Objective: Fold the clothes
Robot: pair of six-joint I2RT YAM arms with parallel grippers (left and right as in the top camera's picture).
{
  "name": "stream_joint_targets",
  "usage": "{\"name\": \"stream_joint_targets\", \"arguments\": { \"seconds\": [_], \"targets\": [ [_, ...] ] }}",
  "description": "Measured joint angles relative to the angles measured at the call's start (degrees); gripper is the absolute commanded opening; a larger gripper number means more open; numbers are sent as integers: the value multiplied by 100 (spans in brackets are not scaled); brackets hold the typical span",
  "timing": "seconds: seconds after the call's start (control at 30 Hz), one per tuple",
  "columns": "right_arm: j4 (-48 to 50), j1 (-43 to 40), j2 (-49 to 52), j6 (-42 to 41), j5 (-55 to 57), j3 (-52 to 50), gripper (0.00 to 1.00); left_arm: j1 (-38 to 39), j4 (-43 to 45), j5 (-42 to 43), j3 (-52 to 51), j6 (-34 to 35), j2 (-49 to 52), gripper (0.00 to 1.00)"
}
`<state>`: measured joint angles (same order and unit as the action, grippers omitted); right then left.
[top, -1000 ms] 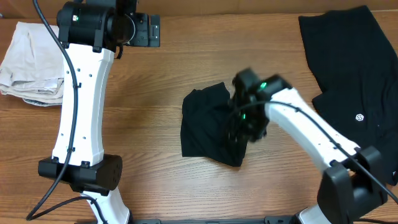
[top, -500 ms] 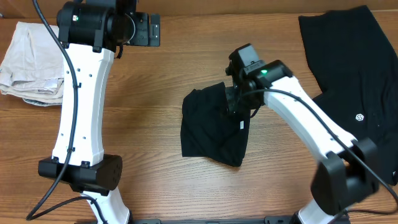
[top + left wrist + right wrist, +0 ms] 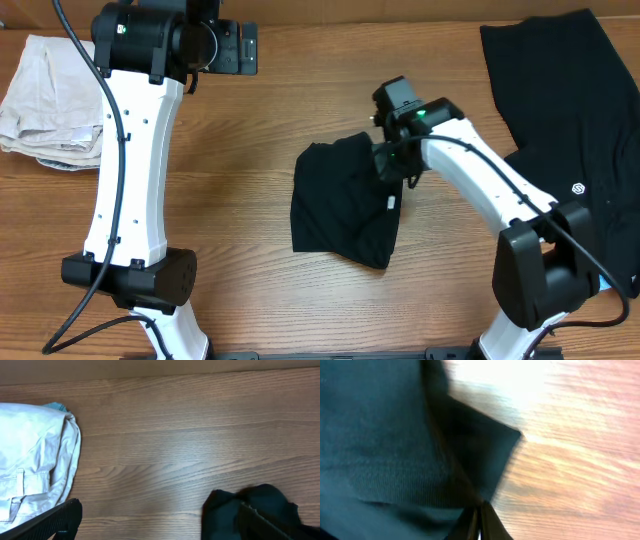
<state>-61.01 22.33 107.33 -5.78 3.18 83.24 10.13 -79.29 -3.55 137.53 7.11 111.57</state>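
Observation:
The black T-shirt (image 3: 335, 215) lies as a folded bundle in the middle of the table, its small white tag (image 3: 390, 203) showing at the right edge. My right gripper (image 3: 388, 165) is at the bundle's upper right edge. In the right wrist view its fingers (image 3: 480, 510) are pressed together with their tips at the edge of the black fabric (image 3: 380, 435). My left gripper (image 3: 235, 48) is held high at the back left, open and empty, with its fingers wide apart (image 3: 160, 512). The bundle's corner also shows in the left wrist view (image 3: 255, 510).
A second black garment (image 3: 560, 100) with a small white logo lies spread at the back right. A crumpled cream cloth (image 3: 45, 100) lies at the back left and also shows in the left wrist view (image 3: 30, 460). Bare wood lies between them.
My right gripper has moved from over the bundle's right half up to its upper right edge, uncovering the right side and the tag. The left arm has not moved.

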Motion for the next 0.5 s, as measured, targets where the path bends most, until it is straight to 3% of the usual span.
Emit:
{"name": "stream_joint_targets", "arguments": {
  "seconds": [0.27,0.3,0.37,0.43,0.5],
  "targets": [
    [-544,-1198,-17,-26,-343,560,4,0,0,0,0,-2,0,100],
    [-546,-1353,-17,7,-435,560,12,0,0,0,0,-2,0,100],
    [-522,-1622,-17,63,-577,557,72,0,0,0,0,-2,0,100],
    [-492,-1843,-17,87,-645,557,80,0,2,0,0,-2,0,100],
    [-503,-1941,-17,105,-721,557,81,0,0,0,0,-2,0,100]
  ]
}}
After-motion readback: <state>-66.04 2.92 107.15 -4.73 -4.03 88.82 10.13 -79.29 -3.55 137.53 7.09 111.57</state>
